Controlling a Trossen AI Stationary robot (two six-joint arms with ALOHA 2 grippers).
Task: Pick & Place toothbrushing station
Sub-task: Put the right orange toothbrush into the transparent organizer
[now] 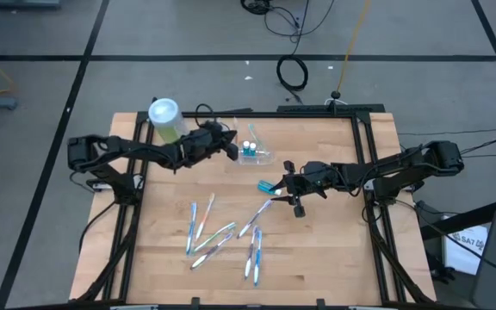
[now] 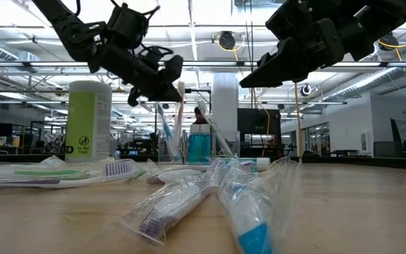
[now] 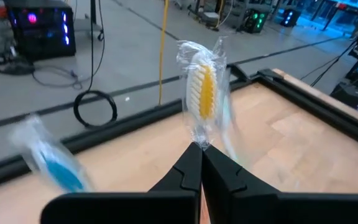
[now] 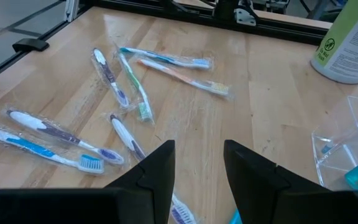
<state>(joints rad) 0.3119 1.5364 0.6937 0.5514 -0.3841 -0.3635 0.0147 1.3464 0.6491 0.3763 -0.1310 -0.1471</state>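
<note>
The transparent toothbrushing station point(image 1: 255, 152) stands on the table at the far middle, with blue things in it; it also shows in the low view point(image 2: 199, 147) and the right wrist view point(image 4: 347, 149). My left gripper point(image 1: 231, 147) is just left of it and above the table, shut on a wrapped toothbrush point(image 3: 204, 93) with yellow bristles. My right gripper point(image 1: 293, 191) is open and empty to the right of the station, above the loose wrapped toothbrushes point(image 4: 129, 93). Several wrapped toothbrushes point(image 1: 222, 234) lie flat on the near middle of the table. My left gripper pinches the wrapped toothbrush between its two fingertips, on the wrapper just below the bristle head point(image 3: 199, 144). The head sticks out beyond the fingertips, lifted clear of the table. The handle shows below the fingers.
A green-and-white canister point(image 1: 165, 119) with a white lid stands at the far left, behind my left arm. A blue bottle lies by my right gripper. A black frame point(image 1: 364, 146) edges the table. Bare wood shows at the near right.
</note>
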